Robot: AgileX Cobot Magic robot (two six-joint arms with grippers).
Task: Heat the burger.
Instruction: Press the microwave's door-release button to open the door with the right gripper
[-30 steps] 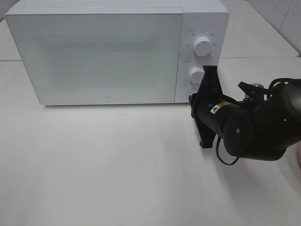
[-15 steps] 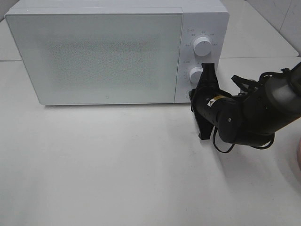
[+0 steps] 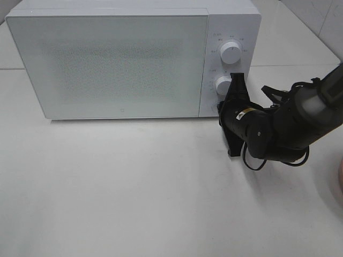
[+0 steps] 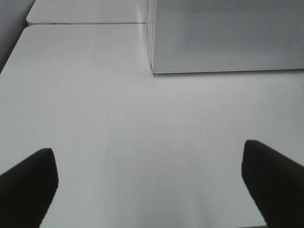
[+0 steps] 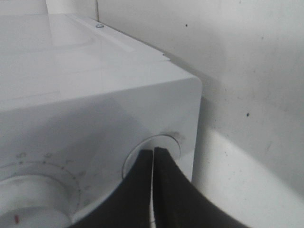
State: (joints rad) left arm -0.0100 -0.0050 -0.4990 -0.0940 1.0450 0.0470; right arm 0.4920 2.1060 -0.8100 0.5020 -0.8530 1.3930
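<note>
White microwave (image 3: 118, 64), two knobs (image 3: 230, 52), one button (image 5: 152, 141); right jaws closed at it, left jaws spread.

Right claw (image 5: 153, 156) pinched closed; left claw (image 4: 151, 179) agape

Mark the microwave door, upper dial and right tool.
microwave door (image 3: 118, 64): exterior high view, panel centre.
upper dial (image 3: 230, 52): exterior high view, knob face.
right tool (image 5: 153, 154): right wrist view, between the shut tips.
</note>
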